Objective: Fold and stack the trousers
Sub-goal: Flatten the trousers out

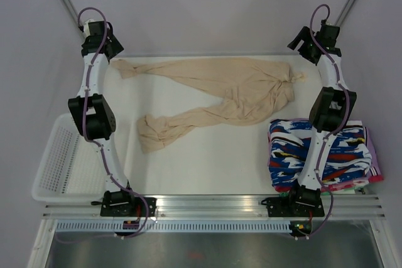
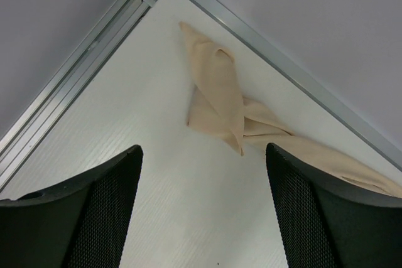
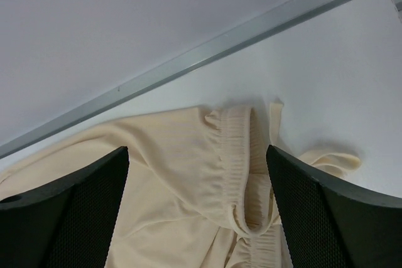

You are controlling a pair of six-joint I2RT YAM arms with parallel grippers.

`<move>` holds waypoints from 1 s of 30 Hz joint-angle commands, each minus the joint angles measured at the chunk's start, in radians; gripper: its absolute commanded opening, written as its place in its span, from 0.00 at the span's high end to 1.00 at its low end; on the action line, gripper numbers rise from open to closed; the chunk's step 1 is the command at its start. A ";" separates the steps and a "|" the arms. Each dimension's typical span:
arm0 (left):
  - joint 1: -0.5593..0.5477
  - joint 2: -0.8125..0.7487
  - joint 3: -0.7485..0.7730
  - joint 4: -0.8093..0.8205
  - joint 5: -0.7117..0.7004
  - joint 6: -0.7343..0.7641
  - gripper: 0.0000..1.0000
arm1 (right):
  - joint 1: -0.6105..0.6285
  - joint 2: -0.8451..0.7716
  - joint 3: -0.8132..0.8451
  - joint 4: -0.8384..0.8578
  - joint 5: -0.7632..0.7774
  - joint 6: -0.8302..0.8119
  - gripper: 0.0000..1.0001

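Trousers (image 1: 232, 92): beige, thin, limp, light. Spread along the far side of the counter (image 1: 207, 167), waistband (image 3: 239, 155) bunched far right. Best grip is probably waistband and leg hem (image 2: 213, 67). Left tool (image 2: 202, 152) and right tool (image 3: 196, 152): fingers apart, empty.

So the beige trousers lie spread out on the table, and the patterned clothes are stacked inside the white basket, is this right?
Not quite. The patterned clothes are stacked at the right, beside the right arm, not in the white basket, which stands at the left. The trousers do lie spread out. The top view shows it.
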State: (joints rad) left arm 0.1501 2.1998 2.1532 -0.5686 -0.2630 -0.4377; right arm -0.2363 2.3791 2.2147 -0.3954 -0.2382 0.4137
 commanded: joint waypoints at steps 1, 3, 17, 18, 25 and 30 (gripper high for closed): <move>0.002 -0.066 -0.021 -0.103 -0.061 0.014 0.15 | 0.017 0.049 0.003 -0.017 0.026 -0.012 0.04; 0.002 -0.071 -0.047 -0.128 -0.055 0.002 0.15 | 0.028 0.092 0.048 -0.034 0.034 -0.018 0.05; 0.000 -0.064 -0.070 -0.142 -0.038 -0.010 0.15 | 0.058 0.264 0.117 0.102 0.027 0.079 0.31; 0.002 -0.058 -0.070 -0.142 -0.039 -0.013 0.15 | 0.063 0.264 0.109 0.107 0.027 0.079 0.33; 0.002 -0.012 -0.075 -0.159 -0.036 -0.058 0.15 | 0.072 0.279 0.120 0.130 0.037 0.080 0.62; 0.006 0.015 -0.064 -0.157 -0.042 -0.078 0.14 | 0.072 0.287 0.148 0.133 0.028 0.076 1.00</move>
State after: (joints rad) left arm 0.1505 2.1876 2.0769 -0.7158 -0.2878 -0.4679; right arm -0.1707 2.6595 2.2986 -0.2985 -0.2054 0.4877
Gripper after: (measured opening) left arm 0.852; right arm 0.036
